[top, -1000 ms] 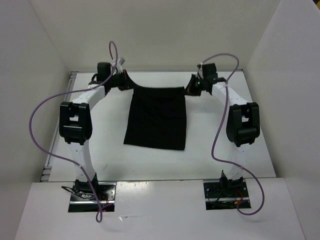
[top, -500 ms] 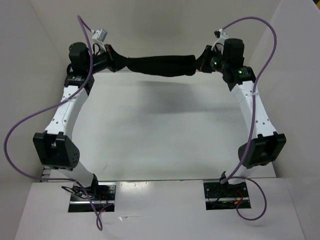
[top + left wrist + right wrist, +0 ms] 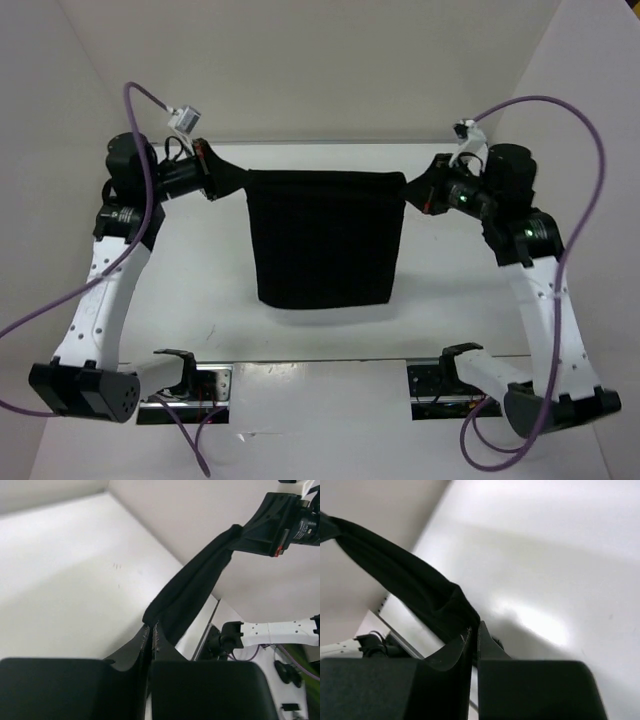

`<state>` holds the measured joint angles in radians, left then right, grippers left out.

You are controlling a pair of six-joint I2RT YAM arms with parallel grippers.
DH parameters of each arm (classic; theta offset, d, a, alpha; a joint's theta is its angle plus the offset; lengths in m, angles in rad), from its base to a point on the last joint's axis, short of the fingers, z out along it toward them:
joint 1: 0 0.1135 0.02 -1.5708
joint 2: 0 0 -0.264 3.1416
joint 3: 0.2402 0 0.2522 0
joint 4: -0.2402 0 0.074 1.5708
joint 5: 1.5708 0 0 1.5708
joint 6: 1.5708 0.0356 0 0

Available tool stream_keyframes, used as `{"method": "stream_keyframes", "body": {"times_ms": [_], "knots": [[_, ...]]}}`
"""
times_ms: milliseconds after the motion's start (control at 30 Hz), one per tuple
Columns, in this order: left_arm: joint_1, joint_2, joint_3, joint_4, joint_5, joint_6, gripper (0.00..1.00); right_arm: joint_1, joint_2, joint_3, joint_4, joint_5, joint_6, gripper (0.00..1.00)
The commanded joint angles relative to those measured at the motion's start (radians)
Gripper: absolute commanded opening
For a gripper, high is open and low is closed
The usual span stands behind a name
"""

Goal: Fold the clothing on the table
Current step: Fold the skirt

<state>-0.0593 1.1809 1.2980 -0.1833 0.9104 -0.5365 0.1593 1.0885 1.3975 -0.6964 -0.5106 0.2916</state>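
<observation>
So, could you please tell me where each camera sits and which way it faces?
Top external: above and behind the bases, looking down on the table; both arms show, with the clothing stretched between left claw and right claw.
Left wrist: on the left arm, looking along its shut claw and the clothing to the right claw.
Right wrist: on the right arm, looking leftward along its shut claw and the clothing.
Shared: clothing in all three; top and left wrist views both show the right claw.
</observation>
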Motion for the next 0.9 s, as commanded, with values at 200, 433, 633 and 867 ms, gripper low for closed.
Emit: {"method": "stream_keyframes", "body": {"times_ms": [200, 433, 633, 867], "knots": [[0.018, 0.135, -0.043, 0.122, -0.100, 0.007, 0.00, -0.006, 0.259, -0.009, 0.117, -0.008, 0.032, 0.05], [0.018, 0.558, 0.062, 0.223, -0.140, -0.006, 0.00, -0.006, 0.625, 0.102, 0.184, 0.040, 0.041, 0.03], [0.018, 0.730, 0.188, 0.347, -0.122, -0.083, 0.00, -0.006, 0.777, 0.214, 0.204, 0.073, 0.041, 0.03], [0.018, 0.830, 0.267, 0.337, -0.131, -0.102, 0.00, -0.006, 0.797, 0.236, 0.222, 0.083, 0.032, 0.03]]}}
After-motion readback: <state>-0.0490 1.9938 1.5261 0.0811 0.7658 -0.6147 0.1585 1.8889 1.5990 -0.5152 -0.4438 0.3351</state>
